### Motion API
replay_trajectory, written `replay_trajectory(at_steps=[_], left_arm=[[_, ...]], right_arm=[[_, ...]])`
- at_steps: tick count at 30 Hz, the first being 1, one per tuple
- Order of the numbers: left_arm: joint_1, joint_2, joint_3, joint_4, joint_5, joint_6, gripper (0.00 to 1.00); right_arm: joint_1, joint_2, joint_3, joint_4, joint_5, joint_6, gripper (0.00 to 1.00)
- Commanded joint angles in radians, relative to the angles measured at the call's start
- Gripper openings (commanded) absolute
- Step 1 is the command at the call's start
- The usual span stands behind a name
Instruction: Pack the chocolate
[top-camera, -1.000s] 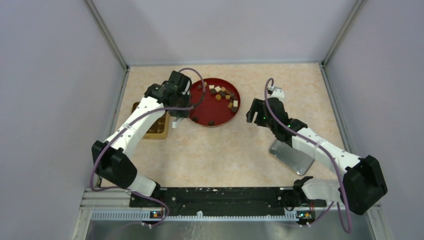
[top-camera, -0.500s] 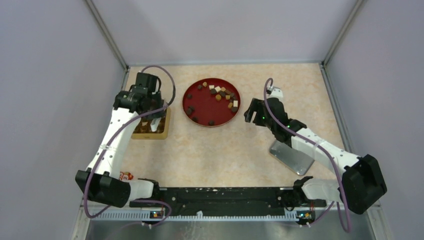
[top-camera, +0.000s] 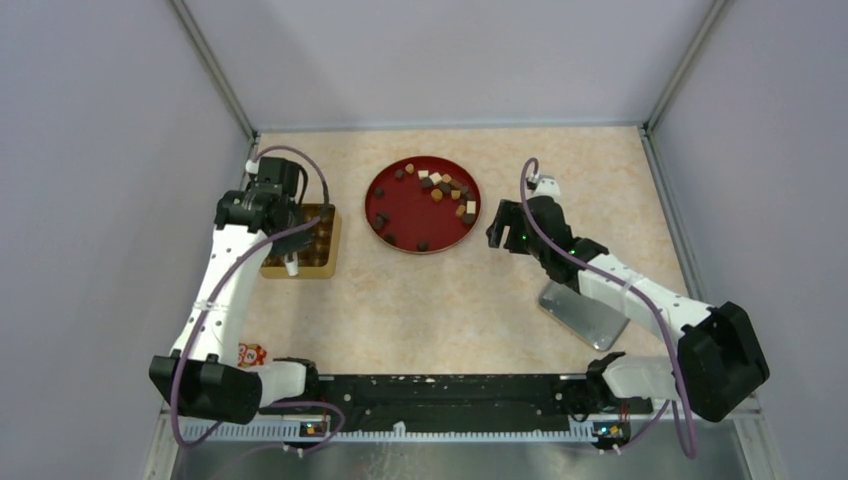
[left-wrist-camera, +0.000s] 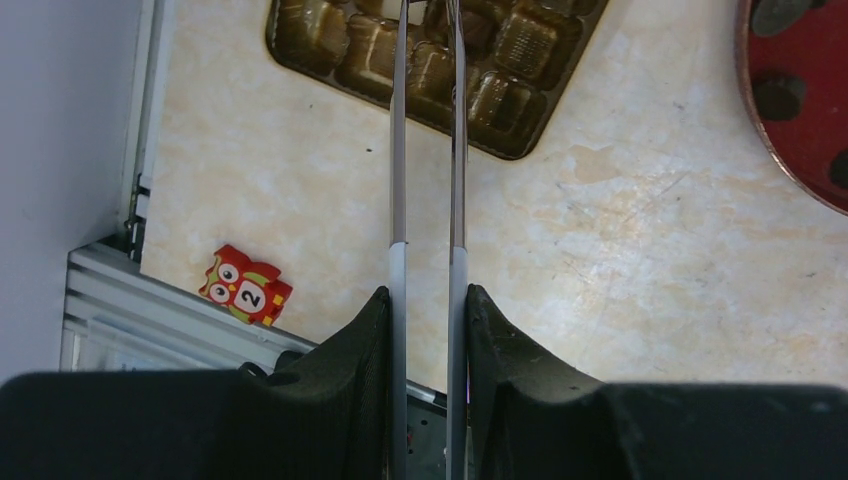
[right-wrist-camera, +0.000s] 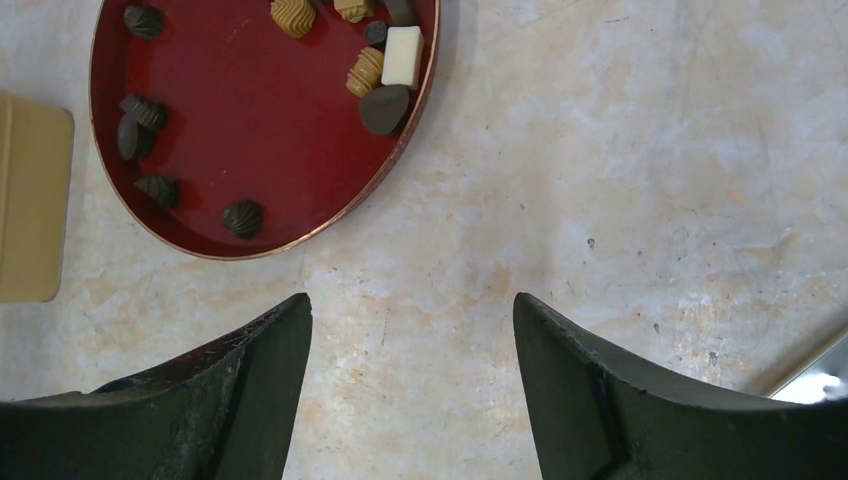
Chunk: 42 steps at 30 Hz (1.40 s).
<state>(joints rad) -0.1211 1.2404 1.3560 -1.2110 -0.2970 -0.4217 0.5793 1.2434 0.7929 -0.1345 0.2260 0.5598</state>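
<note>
The chocolate (top-camera: 440, 190) lies as several small dark, tan and cream pieces on a round red plate (top-camera: 405, 212), also seen as chocolate (right-wrist-camera: 404, 56) on the plate (right-wrist-camera: 250, 110) in the right wrist view. My left gripper (left-wrist-camera: 428, 298) is shut on long grey tweezers (left-wrist-camera: 398, 150), whose blades reach over a gold compartment tray (left-wrist-camera: 500, 148) at the table's left (top-camera: 330, 245). The tweezer tips are cut off at the frame's top, so what they hold is hidden. My right gripper (right-wrist-camera: 412, 300) is open over bare table, right of the plate (top-camera: 500, 230).
A silvery flat tin piece (top-camera: 585, 312) lies under the right forearm. A small red owl tag marked 2 (left-wrist-camera: 245, 298) sits by the near-left rail. Grey walls close in the left, back and right sides.
My left arm swung left from the red plate's edge to above the gold tray, carrying the tweezers. The right arm barely shifted.
</note>
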Motion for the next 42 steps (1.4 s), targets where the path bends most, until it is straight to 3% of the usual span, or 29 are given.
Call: replay_trajectory(at_steps=[1, 22, 42], left_arm=[[0.013, -0.041, -0.012, -0.036, -0.084, -0.025, 0.0], [0.055, -0.012, -0.117, 0.018, -0.065, -0.004, 0.0], [0.055, -0.062, -0.089, -0.044, -0.042, -0.013, 0.0]], right_arm=[[-0.01, 0.011, 0.001, 0.058, -0.012, -0.008, 0.72], [-0.01, 0.026, 0.002, 0.055, -0.003, -0.014, 0.72], [-0.01, 0.02, 0.003, 0.048, -0.01, -0.011, 0.72]])
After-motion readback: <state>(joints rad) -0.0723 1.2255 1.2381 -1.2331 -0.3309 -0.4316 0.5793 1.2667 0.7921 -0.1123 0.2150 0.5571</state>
